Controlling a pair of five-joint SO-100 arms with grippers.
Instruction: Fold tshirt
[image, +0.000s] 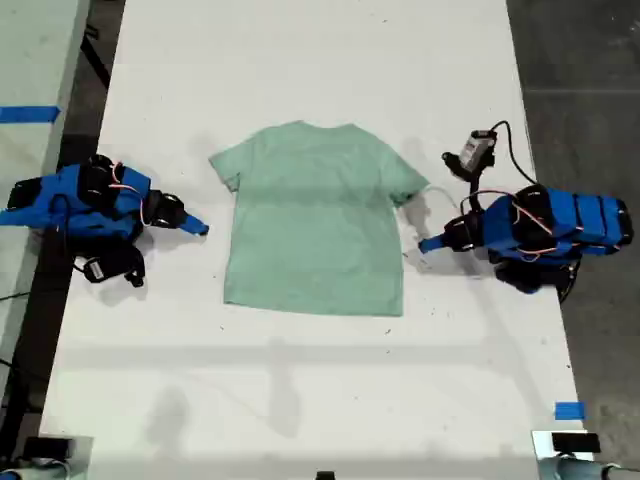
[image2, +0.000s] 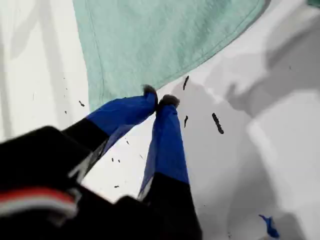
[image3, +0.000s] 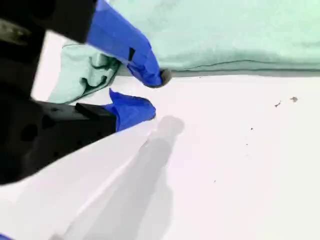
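Observation:
The mint-green tshirt lies flat in the middle of the white table, neck toward the far edge. My first gripper rests on the table at the exterior view's right, a short gap from the shirt's side edge. In the first wrist view its jaws are shut, with the tips right at the tshirt edge and no cloth visibly between them. My second gripper sits at the exterior view's left, just short of the shirt. Its jaws stand a little open and empty beside the tshirt edge and rumpled sleeve.
A small grey camera with a black cable is mounted on the arm at the exterior view's right. Blue tape marks the table near that view's lower right corner. Another table stands off the exterior view's left, and dark floor lies at the right.

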